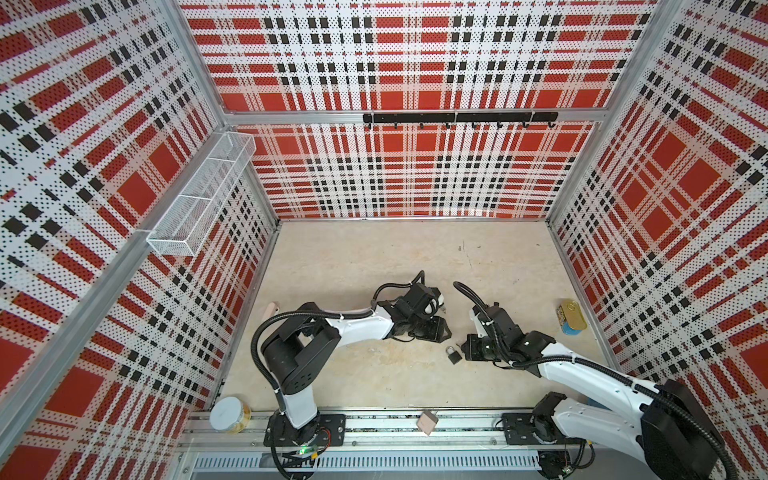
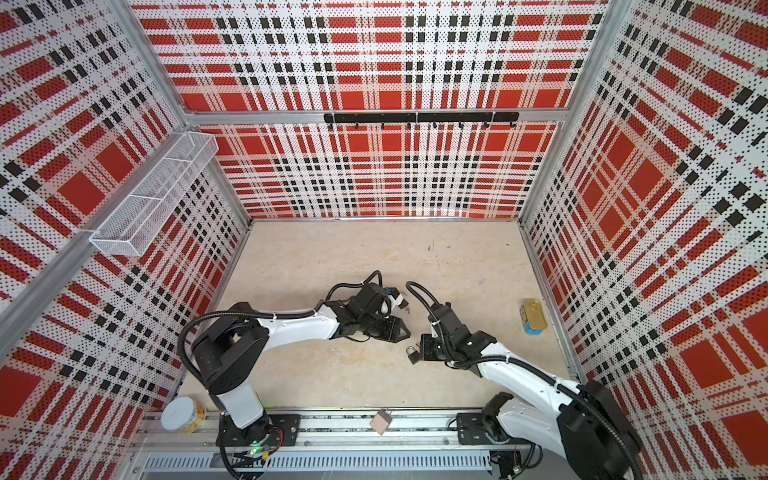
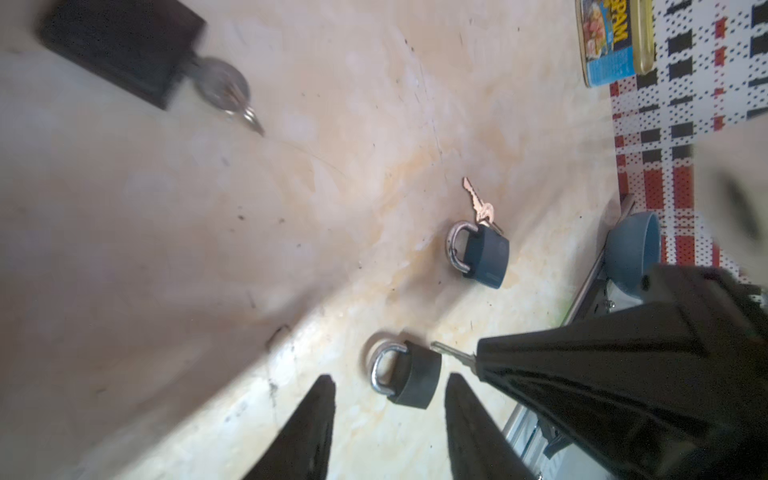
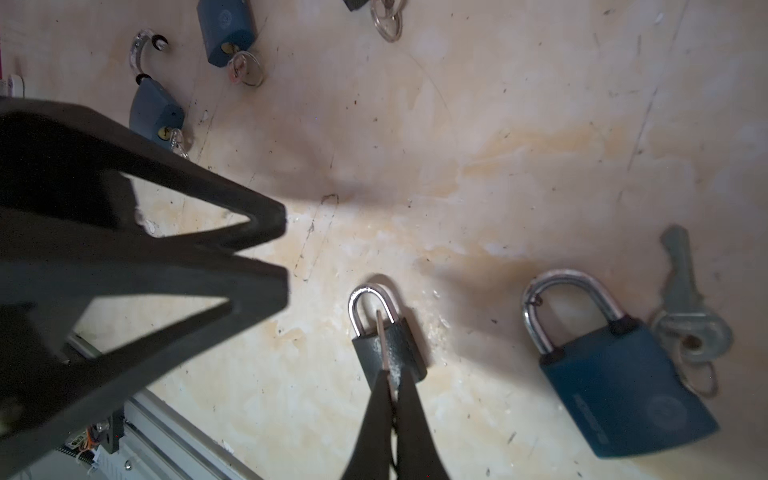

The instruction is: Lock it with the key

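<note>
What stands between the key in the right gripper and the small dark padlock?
Nothing visible: the key, pinched in the right gripper, lies right at the small dark padlock; the open left gripper stands clear of it.

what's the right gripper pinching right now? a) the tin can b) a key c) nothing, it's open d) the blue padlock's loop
b: in the right wrist view the right gripper is shut on a thin key, and the blade sticks out past the fingertips toward the small dark padlock.
</note>
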Tool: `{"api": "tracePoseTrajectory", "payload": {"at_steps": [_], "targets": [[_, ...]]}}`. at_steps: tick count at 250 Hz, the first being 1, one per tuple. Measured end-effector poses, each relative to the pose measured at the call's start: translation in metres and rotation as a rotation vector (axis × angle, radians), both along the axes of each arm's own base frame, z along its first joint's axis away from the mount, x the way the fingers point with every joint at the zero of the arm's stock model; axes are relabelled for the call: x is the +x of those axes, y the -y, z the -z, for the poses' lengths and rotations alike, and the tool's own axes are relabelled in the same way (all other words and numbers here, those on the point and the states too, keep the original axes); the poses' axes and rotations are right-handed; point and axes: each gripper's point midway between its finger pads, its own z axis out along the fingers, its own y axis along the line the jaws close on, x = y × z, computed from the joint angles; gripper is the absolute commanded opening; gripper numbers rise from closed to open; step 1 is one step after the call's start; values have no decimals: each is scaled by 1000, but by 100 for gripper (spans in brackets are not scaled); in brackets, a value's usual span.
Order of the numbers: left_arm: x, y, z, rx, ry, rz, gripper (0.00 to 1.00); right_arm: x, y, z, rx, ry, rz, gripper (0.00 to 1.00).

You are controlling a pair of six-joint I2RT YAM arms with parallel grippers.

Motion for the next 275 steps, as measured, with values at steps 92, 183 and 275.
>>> {"api": "tracePoseTrajectory", "payload": {"at_steps": [92, 183, 275], "targets": [[21, -40, -14, -6, 31, -124, 47, 5, 10, 19, -14, 16, 88, 0], [21, -43, -11, 0, 22, -133, 46, 10, 4, 27, -8, 14, 96, 5], [20, -46, -8, 6, 16, -138, 46, 10, 5, 29, -7, 15, 103, 20]]}}
